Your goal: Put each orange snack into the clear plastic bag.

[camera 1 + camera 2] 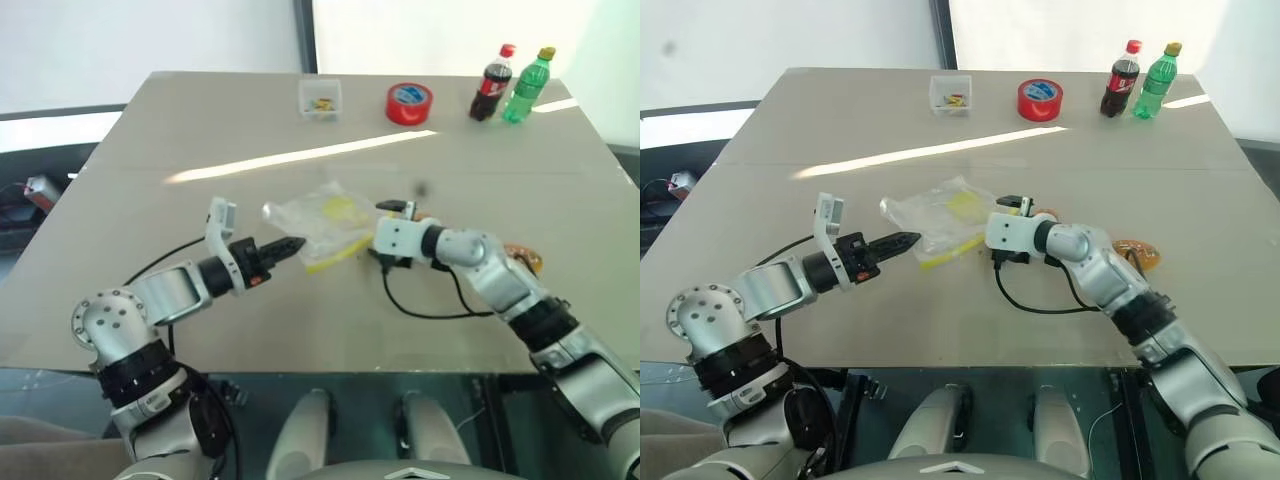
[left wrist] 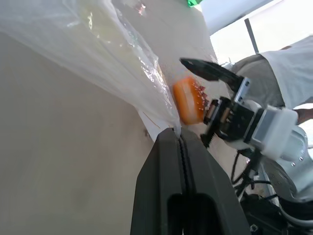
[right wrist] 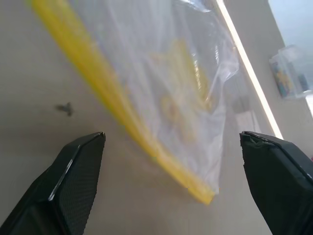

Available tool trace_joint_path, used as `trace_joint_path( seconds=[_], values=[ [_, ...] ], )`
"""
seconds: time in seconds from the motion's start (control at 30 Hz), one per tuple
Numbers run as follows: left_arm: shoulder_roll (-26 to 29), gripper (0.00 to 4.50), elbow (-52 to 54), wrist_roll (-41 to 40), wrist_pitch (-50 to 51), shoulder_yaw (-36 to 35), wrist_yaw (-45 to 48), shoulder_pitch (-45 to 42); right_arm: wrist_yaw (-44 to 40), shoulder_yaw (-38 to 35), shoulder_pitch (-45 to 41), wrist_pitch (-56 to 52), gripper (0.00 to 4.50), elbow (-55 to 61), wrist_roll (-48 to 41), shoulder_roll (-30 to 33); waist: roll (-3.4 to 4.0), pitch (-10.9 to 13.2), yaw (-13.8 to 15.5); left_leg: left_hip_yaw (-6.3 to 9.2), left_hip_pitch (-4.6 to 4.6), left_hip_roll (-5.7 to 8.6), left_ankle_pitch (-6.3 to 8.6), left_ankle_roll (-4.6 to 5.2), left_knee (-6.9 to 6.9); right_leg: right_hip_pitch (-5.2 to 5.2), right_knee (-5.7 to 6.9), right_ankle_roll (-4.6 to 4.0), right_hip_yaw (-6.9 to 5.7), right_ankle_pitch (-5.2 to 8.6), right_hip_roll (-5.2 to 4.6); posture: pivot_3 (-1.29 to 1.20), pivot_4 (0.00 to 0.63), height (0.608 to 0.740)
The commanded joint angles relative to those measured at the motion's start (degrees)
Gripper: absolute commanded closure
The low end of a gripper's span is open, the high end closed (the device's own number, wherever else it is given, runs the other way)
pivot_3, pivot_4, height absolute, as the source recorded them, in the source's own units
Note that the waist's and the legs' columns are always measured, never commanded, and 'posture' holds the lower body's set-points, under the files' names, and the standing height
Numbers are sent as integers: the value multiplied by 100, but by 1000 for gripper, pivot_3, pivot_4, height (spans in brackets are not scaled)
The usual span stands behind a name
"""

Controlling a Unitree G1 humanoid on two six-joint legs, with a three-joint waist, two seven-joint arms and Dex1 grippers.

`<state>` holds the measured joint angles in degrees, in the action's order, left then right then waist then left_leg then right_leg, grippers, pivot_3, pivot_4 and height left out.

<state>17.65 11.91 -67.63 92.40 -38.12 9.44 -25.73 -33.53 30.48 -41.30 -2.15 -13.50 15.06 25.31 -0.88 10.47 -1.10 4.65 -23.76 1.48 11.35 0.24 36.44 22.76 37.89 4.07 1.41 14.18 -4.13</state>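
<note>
Crinkled clear plastic bag (image 1: 325, 222) lies mid-table, its yellow strip along the near edge. The left gripper (image 1: 292, 244) has its fingers pressed together on the bag's near-left edge. One orange snack (image 2: 189, 99) sits beside the bag, just behind the right gripper (image 3: 173, 183), whose fingers stand wide apart facing the bag. A second orange snack (image 1: 1137, 252) lies behind the right forearm. A small clear box (image 1: 320, 98), red tape roll (image 1: 409, 103) and two bottles (image 1: 510, 84) stand along the table (image 1: 150, 160)'s far side.
</note>
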Motion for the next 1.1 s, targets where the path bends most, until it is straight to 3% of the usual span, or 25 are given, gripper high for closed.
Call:
trace_joint_path(
  seconds=[0.03, 0.07, 0.17, 0.27, 0.37, 0.4, 0.53, 0.63, 0.67, 0.73, 0.8, 0.87, 1.0, 1.1],
  values=[
    [115, 4477, 224, -706, 10, -45, -321, 110, 142, -173, -276, 446, 0, -334, 169, -181, 0, 0, 19, 1, -1, 0, 0, 0, 0, 0, 0, 0, 0, 0, 0, 0, 150, 740],
    [147, 4500, 204, -827, 10, -36, -402, 131, 159, -188, -310, 529, 503, -419, 207, -220, 0, 0, 23, 2, -1, 1, 0, 0, 0, 0, 0, 0, -1, 0, -2, 0, 150, 740],
    [249, 4500, 137, -993, -14, -39, -526, 176, 104, -224, -320, 658, 1182, -517, 210, -262, -1, 0, 28, 3, -2, 6, 0, 0, 0, -1, -1, -1, -1, 0, -4, 0, 150, 740],
    [429, 4500, 22, -1258, -165, 44, -677, 250, 74, -285, -313, 738, 2429, -588, 230, -283, -1, 0, 16, 5, -1, 15, 0, 0, -2, 0, 0, -1, 0, 0, -3, 0, 150, 740],
    [659, 4500, -127, -1494, -297, 158, -700, 327, 78, -350, -306, 785, 4140, -656, 241, -292, -1, 0, 12, 6, 0, 15, -1, -2, -4, 0, 0, -1, -1, 0, -2, 0, 150, 740],
    [745, 4500, -173, -1533, -330, 201, -689, 349, 77, -376, -302, 789, 4290, -672, 245, -299, -1, 0, 11, 6, 0, 15, -1, -2, -4, 0, 0, -2, 0, 0, -2, 0, 150, 740],
    [1191, 4500, -247, -1437, -518, 486, -368, 415, 12, -495, -311, 636, 4423, -669, 255, -318, -1, 0, 10, 6, 0, 15, -1, -2, -5, 1, 0, -2, 0, 0, -2, 0, 150, 740],
    [1634, 4500, 91, -592, -1228, 1007, 380, 536, -50, -593, -375, 467, 4423, -548, 194, -342, -1, 0, 2, 5, 0, 17, -1, -2, -7, 2, -1, -3, 0, 0, -2, 0, 150, 740],
    [1732, 3956, 133, -319, -1516, 1163, 585, 579, -44, -642, -399, 396, 4500, -496, 153, -378, 0, 0, 1, 2, 0, 18, -1, -2, -9, 2, -3, -3, 1, 0, -2, 0, 150, 740],
    [1823, 3317, 125, 81, -1966, 1387, 804, 581, -64, -734, -452, 241, 4500, -402, 97, -464, 0, 0, 6, 1, 0, 18, -2, -3, -12, 5, -3, -4, 3, 0, -2, 0, 150, 740],
    [1847, 2172, 89, 666, -2477, 1643, 748, 484, -115, -802, -521, 135, 4500, -397, 83, -520, 0, 0, 8, 2, 0, 18, -3, -4, -13, 5, -3, -4, 2, 0, -2, 0, 150, 740],
    [2024, 1498, 346, 1363, -3156, 2075, 1017, 462, -40, -869, -649, 200, 4500, -562, 129, -556, 0, 0, 9, 3, 0, 17, -3, -5, -14, 6, -4, -5, 2, 0, -2, 0, 150, 740],
    [1918, 1498, 834, 2157, -4262, 2510, 1241, 133, 253, -852, -1026, 440, 4500, -1202, 395, -527, -1, 1, 32, -2, -4, 18, -4, -6, -21, 9, -11, -6, 4, -1, -3, 0, 150, 740],
    [2191, 1498, 1148, 3122, -5105, 3203, 1613, -46, 496, -855, -1345, 477, 4500, -1661, 505, -629, -2, 2, 22, -3, -7, 20, -4, -7, -23, 9, -18, -6, 3, -1, -5, 0, 150, 740]
  ],
)
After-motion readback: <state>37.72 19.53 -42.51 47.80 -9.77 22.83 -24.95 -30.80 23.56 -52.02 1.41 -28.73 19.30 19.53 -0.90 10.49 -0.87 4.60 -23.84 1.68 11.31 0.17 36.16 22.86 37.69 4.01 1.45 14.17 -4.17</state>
